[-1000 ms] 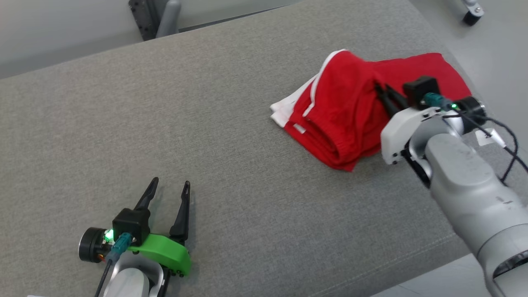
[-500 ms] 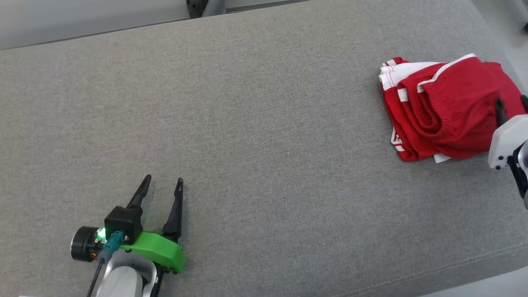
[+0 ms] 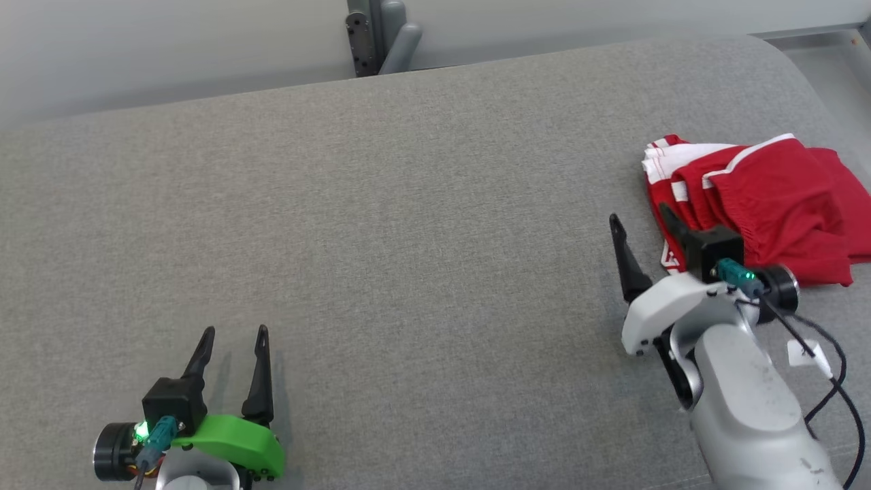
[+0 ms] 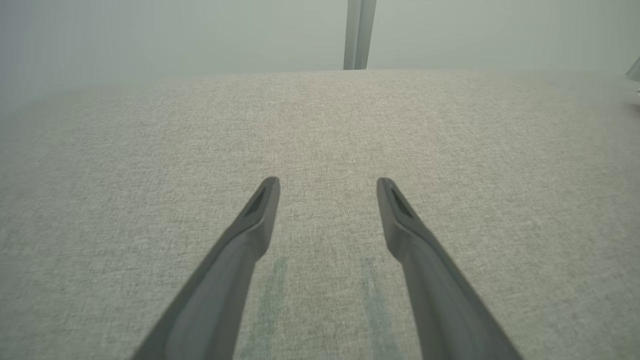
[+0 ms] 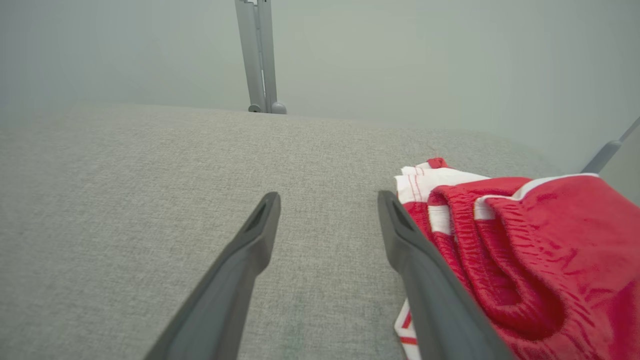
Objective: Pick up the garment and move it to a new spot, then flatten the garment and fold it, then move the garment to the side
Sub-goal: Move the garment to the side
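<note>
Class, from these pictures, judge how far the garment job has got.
Done, apparently: the red garment lies roughly folded near the right edge of the grey surface. In hand: nothing; the right claw stands open beside it, the left claw open over bare fabric. Left: perhaps only withdrawing the arms.

Red shorts [image 3: 769,197] on grey cloth [image 3: 408,238].
White trim and stripes on the shorts; heathered weave on the cloth; left gripper [image 3: 235,331] mount green, right gripper [image 3: 638,213] mount white.

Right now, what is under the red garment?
The red garment rests on the grey padded surface. Its white-trimmed layers peek out on the left. Anything beneath the bunched folds is covered.
</note>
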